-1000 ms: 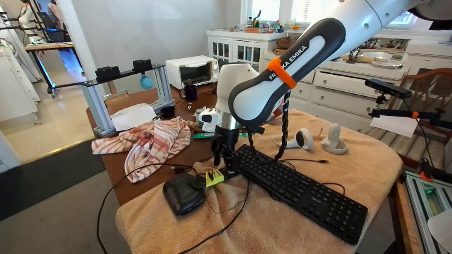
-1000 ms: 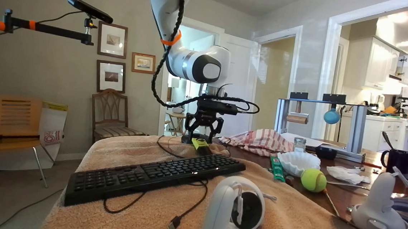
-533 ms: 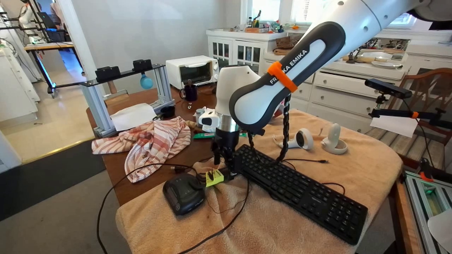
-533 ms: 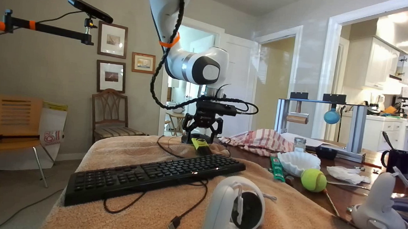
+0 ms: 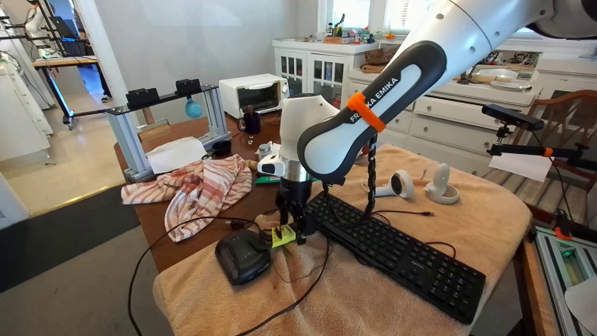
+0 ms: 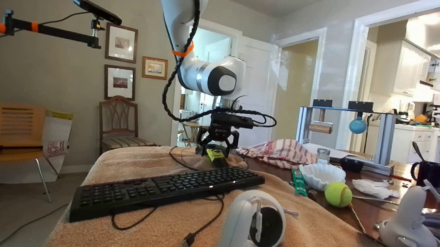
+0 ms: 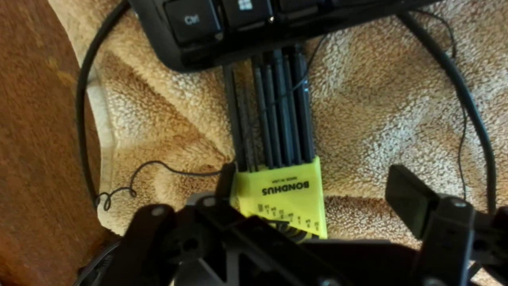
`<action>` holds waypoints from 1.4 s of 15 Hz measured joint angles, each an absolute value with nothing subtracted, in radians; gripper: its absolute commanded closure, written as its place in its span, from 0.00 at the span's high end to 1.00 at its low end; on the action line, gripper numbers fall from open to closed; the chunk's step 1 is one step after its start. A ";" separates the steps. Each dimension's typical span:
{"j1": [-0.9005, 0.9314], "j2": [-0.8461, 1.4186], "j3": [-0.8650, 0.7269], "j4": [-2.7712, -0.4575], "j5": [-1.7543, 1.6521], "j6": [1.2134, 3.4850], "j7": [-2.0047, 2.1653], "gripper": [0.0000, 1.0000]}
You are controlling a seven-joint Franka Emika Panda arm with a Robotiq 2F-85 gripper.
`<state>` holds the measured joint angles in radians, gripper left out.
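A yellow holder of black hex keys [image 7: 281, 186] lies on the tan towel. It also shows in both exterior views [image 5: 282, 237] [image 6: 215, 154]. My gripper [image 7: 315, 188] is open and low around the holder, with nothing held. In the wrist view the left finger is close beside the holder's left edge; whether it touches I cannot tell. The right finger [image 7: 408, 198] stands well apart, with bare towel between. The black hex keys [image 7: 278, 115] run toward the black keyboard [image 7: 234, 28], whose edge hides their ends. The keyboard also shows in both exterior views [image 5: 396, 252] [image 6: 161, 191].
A black corded device [image 5: 242, 261] sits beside the holder. Thin and thick cables [image 7: 464, 83] cross the towel [image 5: 354, 298]. A striped cloth [image 5: 200, 186], white controllers [image 5: 440, 186], a tennis ball [image 6: 338, 194] and a white fluted bowl [image 6: 322, 176] stand around.
My gripper has moved down, so its fingers are now lower around the yellow holder. The holder and keyboard have not visibly moved.
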<state>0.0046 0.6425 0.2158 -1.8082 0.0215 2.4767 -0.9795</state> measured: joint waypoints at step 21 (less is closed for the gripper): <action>0.013 0.734 0.213 -1.673 0.010 2.399 -0.961 0.08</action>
